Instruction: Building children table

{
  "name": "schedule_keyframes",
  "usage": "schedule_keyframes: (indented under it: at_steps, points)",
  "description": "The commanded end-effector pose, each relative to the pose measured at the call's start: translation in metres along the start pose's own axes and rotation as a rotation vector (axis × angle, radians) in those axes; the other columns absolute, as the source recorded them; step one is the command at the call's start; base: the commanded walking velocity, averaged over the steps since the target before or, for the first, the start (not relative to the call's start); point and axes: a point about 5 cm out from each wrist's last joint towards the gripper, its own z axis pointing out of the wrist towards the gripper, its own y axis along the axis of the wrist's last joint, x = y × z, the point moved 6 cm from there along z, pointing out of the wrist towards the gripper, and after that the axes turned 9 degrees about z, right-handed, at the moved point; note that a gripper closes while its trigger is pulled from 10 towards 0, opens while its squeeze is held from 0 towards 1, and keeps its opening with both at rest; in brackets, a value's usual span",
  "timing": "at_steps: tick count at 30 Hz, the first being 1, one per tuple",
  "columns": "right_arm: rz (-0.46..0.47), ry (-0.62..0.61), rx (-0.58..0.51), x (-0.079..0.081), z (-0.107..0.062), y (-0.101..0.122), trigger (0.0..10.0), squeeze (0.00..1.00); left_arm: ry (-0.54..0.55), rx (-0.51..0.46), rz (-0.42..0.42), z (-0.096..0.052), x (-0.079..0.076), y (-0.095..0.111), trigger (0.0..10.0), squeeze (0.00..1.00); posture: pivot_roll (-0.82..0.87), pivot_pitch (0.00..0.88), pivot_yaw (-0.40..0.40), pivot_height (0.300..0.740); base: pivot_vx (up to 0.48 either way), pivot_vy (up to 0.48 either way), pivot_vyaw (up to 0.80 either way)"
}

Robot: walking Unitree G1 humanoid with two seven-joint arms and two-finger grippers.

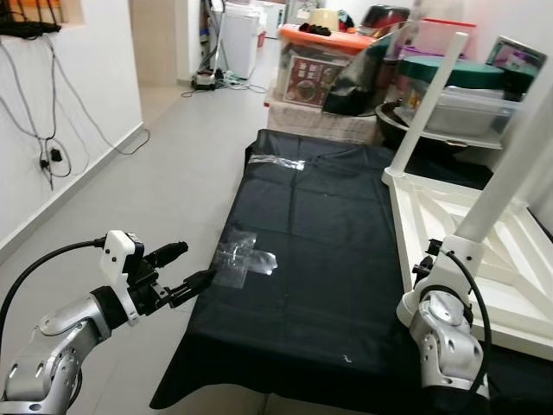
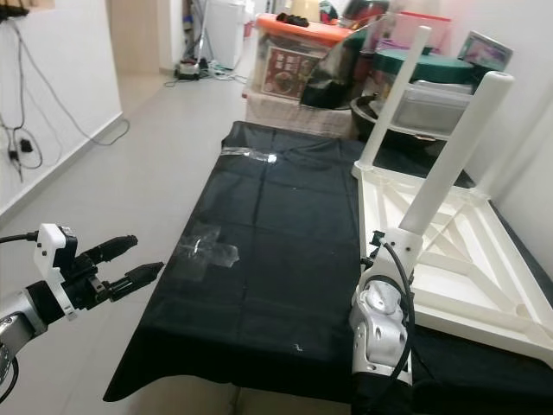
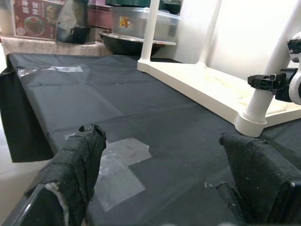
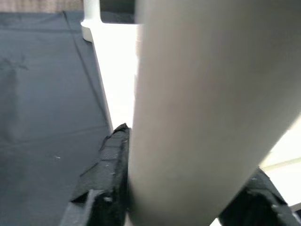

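Note:
A white children's table (image 1: pixel 484 251) lies upside down on the right half of a black-covered surface (image 1: pixel 320 259). Three white legs stand up from it: two far legs (image 1: pixel 428 99) and a near leg (image 2: pixel 454 156). My right gripper (image 2: pixel 384 246) is at the near leg's base. In the right wrist view that leg (image 4: pixel 207 103) sits between the black fingers (image 4: pixel 110 165), which are open around it. My left gripper (image 1: pixel 197 262) hovers open at the surface's left edge, beside a patch of clear tape (image 1: pixel 246 257), holding nothing.
Plastic boxes, an orange-lidded bin (image 1: pixel 315 65) and a dark bowl crowd the far end of the surface. A second strip of tape (image 1: pixel 276 162) lies near the back. Tiled floor (image 1: pixel 164 164) runs along the left, with a white wall and hanging cables (image 1: pixel 47 160).

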Motion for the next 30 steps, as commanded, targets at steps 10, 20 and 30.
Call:
schedule_keyframes:
  at_steps: [10, 20, 30]
  points:
    - [0.101, 0.559, -0.192, 0.059, -0.016, 0.062, 10.0, 0.00, -0.013, 0.007, -0.012, 0.000, -0.001, -0.002, 10.0, 0.00, 0.06, 0.000, -0.130, 0.740, 0.000, 0.000, 0.00]
    - [-0.008, 0.933, -0.182, 0.076, -0.018, 0.065, 10.0, 0.00, -0.017, 0.007, -0.013, 0.003, -0.002, -0.003, 10.0, 0.00, 0.08, 0.000, -0.139, 0.740, 0.000, 0.000, 0.00]
    - [-0.089, 1.408, -0.070, 0.135, -0.072, 0.029, 4.5, 0.00, -0.002, 0.015, -0.001, 0.004, -0.001, -0.005, 10.0, 0.00, 0.10, 0.000, -0.156, 0.740, 0.000, 0.000, 0.00]
